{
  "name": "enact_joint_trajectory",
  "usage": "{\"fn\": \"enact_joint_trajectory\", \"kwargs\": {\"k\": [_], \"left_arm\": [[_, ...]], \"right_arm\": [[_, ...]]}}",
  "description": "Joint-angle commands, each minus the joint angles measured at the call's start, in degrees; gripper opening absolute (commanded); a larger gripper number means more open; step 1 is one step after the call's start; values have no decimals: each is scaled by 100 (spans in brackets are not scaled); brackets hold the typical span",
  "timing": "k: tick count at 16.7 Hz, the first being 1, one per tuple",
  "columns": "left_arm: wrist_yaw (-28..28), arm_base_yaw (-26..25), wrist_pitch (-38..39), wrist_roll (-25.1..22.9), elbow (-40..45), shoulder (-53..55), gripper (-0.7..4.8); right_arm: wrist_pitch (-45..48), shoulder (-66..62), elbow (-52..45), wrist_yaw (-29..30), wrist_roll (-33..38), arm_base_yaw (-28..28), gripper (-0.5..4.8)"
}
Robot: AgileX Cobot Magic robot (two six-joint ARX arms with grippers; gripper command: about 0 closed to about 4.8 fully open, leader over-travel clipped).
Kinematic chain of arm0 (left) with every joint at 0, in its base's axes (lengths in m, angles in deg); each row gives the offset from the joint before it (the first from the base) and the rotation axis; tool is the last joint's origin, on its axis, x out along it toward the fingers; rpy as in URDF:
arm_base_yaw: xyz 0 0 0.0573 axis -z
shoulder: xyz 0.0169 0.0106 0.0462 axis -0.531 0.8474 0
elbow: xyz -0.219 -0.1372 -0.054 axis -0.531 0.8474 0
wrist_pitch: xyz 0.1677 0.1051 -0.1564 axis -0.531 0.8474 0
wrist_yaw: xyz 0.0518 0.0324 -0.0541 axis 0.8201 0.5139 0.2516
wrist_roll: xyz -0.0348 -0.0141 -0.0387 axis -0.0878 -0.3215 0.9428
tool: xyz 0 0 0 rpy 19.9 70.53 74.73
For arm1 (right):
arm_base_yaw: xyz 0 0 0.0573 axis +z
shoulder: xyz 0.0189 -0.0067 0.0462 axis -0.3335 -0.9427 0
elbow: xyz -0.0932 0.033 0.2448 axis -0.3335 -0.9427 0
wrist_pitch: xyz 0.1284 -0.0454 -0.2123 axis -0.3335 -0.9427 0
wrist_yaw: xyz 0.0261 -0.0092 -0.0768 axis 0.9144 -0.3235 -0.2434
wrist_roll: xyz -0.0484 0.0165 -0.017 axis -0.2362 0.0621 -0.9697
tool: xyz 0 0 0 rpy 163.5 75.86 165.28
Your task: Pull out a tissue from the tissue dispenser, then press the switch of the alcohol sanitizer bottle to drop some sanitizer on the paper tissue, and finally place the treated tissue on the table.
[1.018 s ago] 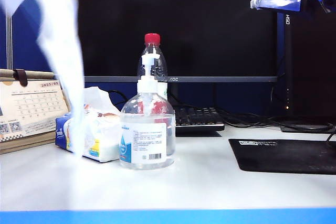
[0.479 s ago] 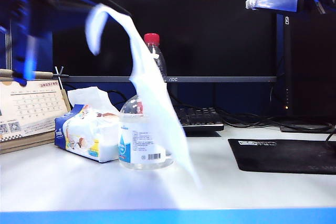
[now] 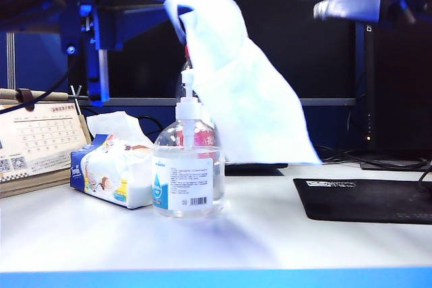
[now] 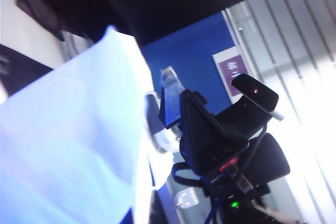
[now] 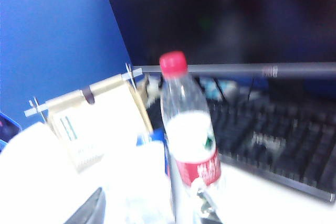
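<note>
Up front, the table [image 3: 223,234] runs white behind its bright blue front edge, with the alcohol sanitizer bottle [image 3: 188,180] standing on it well below both grippers, its white switch [image 3: 189,96] on top. Just beside the bottle, lower still than the left jaws, sits the tissue dispenser [image 3: 111,177] with white paper poking out of its top; a desk calendar [image 3: 37,143] leans past it. Off under the right jaws lies a black mouse pad [image 3: 364,200]. Above the bottle hangs the tissue [image 3: 243,99], a big creased sheet draped down from its top corner, hiding the neck of the red-capped bottle [image 5: 186,124] and part of the keyboard [image 5: 273,142] behind. The left gripper [image 3: 177,13] is up at that top corner, jaws clamped together on the tissue, though blur hides the fingertips; in the left wrist view the sheet fills the space beside the dark gripper body. The right gripper [image 3: 351,1] hovers high, well apart from the tissue and off to the side of the switch, jaws partly open with nothing between them. Farthest back is a dark monitor [image 3: 304,45].
</note>
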Motion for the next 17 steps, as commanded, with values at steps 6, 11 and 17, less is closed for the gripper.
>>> {"fn": "enact_joint_trajectory", "kwargs": {"k": [6, 11, 17], "left_arm": [[109, -485, 1379, -1078, 42, -7, -6], [-66, -822, 1432, -1082, 42, -2, -6], [-181, -822, 651, -149, 42, -2, -6]], "right_arm": [[105, -120, 22, 7, -44, 2, 212], [612, -529, 42, 138, 87, 155, 212], [828, -1862, 951, 400, 92, 850, 212]]}}
